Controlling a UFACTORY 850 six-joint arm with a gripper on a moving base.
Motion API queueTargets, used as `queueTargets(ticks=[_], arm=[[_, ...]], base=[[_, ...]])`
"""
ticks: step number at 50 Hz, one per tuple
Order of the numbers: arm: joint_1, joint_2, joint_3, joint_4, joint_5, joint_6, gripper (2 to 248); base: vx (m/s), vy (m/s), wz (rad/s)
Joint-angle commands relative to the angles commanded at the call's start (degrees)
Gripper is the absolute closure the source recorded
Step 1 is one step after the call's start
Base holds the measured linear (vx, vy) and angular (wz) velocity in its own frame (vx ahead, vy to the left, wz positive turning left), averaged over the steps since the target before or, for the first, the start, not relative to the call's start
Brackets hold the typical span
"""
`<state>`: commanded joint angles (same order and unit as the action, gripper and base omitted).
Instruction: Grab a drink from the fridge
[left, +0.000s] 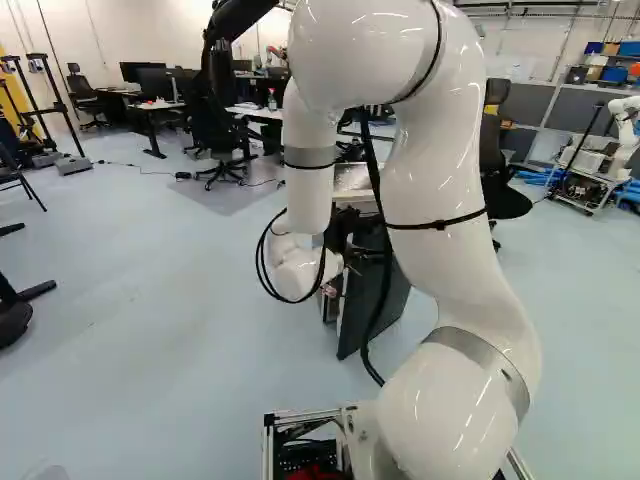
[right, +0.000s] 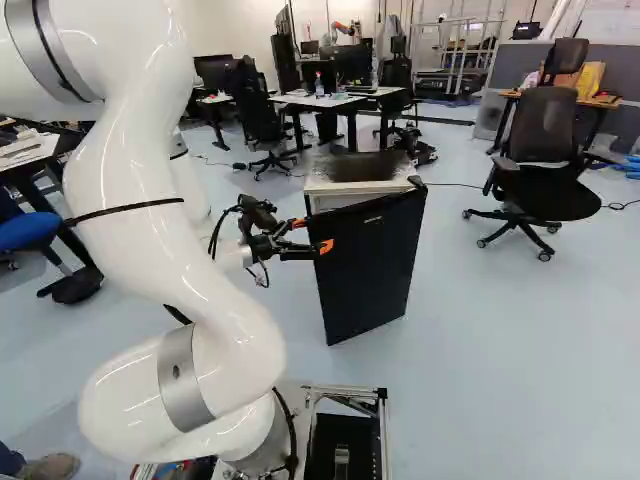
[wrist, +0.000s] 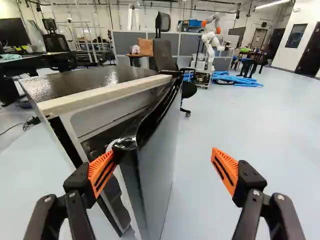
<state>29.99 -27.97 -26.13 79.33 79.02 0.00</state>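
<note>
- Your gripper (right: 313, 235): fingers wide apart, one at the fridge door's (wrist: 159, 155) free edge.
- Fridge (wrist: 90, 82) at your gripper's 11 o'clock, door ajar.
- Office chair (wrist: 162, 54) beyond, 12 o'clock; another robot (wrist: 209, 39), 1 o'clock.

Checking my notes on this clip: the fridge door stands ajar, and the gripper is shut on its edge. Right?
Not quite: the gripper is open. The wrist view shows one finger at the edge of the fridge door and the other well clear; the door does stand ajar.

Base views face ahead behind arm (left: 435, 160), sharing fridge (right: 355, 167); wrist view near door (wrist: 159, 155)
</note>
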Motion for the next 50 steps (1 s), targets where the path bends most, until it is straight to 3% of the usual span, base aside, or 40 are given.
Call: queueTargets(ticks=[18,50], arm=[[1.2,1.3,2.7,2.5,1.5,0.0,3],[1.2,1.3,2.7,7.4,3.4,0.0,3]], base=[[0.0,0.0,0.0],[0.0,0.0,0.0]])
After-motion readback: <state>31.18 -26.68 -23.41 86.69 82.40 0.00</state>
